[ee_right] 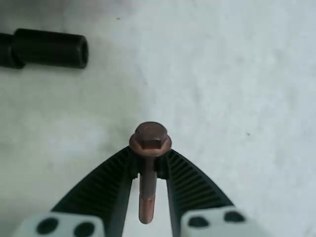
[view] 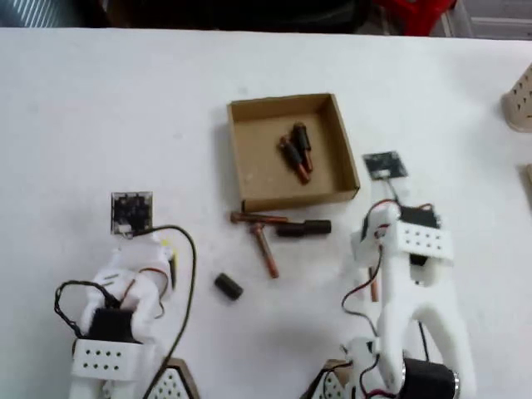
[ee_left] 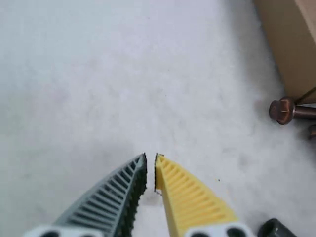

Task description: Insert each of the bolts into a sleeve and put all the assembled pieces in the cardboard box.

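Right gripper (ee_right: 148, 160) clamped on a copper bolt (ee_right: 150, 138), head left clear past the fingertips, probably so the shank end can be fed into a sleeve. Left gripper (ee_left: 150, 163) nearly closed, empty, over bare table (view: 100, 108) at near left. Just near the cardboard box (view: 299, 200): level bolt (view: 258, 218), slanted bolt (view: 267, 249), two sleeves end to end. Another sleeve (view: 228, 286) nearer still. Inside the box, assembled pieces (view: 297, 151), two or three.

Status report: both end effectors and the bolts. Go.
Left end effector shut, empty. Right end effector shut on bolt. Assembled pieces in cardboard box; sleeve on table, path to it clear.
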Controlling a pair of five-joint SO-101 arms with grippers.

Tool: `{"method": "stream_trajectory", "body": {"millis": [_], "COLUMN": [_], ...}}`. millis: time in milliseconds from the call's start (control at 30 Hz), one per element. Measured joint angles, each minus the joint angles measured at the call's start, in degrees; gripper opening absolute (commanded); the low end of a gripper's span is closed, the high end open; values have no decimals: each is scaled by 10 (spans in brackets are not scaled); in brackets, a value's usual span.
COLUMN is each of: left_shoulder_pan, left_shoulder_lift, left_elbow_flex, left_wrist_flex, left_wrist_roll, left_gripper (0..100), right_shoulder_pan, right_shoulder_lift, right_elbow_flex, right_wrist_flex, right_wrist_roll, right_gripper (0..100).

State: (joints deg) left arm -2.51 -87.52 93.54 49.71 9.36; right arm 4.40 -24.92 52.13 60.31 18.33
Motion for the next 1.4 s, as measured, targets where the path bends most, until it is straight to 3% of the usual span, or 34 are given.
{"method": "stream_trajectory", "body": {"millis": [267,500,633,733,1067,1400], "left_shoulder_pan": [29,46,46,22,-67,-91], "left_shoulder_lift": [0,0,0,0,3,229], "left_elbow_flex": [-66,-71,-71,-71,-71,-113], "left_wrist_flex": [62,69,69,69,60,-51], "left_wrist_roll": [39,55,56,58,59,59], "left_gripper": [64,64,64,64,64,64], "right_shoulder_pan": [-11,-40,-88,-114,-199,-318], "right_shoulder_lift": [-8,-8,-8,-8,-8,-12], "right_elbow_flex": [38,40,43,46,46,5], "right_wrist_flex": [-55,-60,-59,-47,-36,8], "right_wrist_roll": [-19,-23,-23,-23,-24,-12], "right_gripper": [15,19,106,136,84,84]}}
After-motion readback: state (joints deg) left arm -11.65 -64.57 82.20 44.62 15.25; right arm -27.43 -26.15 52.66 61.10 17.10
